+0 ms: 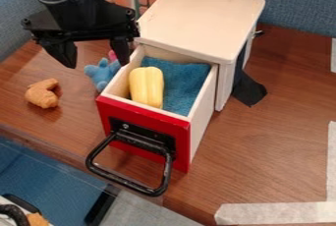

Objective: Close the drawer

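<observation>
Camera view: drawer (148,119) sits lower right of pincer (97,63).

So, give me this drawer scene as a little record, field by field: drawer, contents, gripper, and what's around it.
drawer: pulled open from the white cabinet, red front outward
handle: black loop on the red front
contents: yellow toy and blue cloth
gripper: black gripper, fingers apart, holding nothing, above the table beside the cabinet
beside drawer: light-blue toy; farther out, orange-brown piece
surface: brown wooden table
task status: drawer not yet closed
</observation>
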### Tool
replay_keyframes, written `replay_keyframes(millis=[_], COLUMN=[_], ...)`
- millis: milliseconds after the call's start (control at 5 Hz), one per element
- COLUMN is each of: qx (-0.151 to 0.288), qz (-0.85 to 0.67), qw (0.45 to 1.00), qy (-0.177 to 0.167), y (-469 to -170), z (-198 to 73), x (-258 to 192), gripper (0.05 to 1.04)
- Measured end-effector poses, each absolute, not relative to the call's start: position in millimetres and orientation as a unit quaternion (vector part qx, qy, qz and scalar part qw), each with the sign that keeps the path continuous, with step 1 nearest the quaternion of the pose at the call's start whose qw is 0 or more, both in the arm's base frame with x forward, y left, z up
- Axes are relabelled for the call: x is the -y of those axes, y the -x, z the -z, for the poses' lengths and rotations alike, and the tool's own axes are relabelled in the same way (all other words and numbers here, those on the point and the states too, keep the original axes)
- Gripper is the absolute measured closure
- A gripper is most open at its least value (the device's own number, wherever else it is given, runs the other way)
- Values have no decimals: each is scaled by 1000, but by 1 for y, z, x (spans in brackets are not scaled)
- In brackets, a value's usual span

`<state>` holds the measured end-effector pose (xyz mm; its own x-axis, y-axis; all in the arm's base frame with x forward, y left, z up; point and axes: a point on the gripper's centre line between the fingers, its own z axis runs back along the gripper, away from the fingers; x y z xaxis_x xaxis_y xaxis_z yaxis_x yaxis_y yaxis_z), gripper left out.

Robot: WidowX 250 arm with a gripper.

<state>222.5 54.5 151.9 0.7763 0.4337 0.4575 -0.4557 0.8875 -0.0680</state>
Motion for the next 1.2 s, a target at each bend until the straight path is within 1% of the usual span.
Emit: replay_keyframes(millis=[200,800,1200], qx=[230,248,231], qz=[-238,-198,-160], qw=[944,948,959], qy=[-23,-31,-45], y=[-220,-188,-164], z=[-148,-138,-118], x=[-54,-36,-24], gripper=[83,83,83])
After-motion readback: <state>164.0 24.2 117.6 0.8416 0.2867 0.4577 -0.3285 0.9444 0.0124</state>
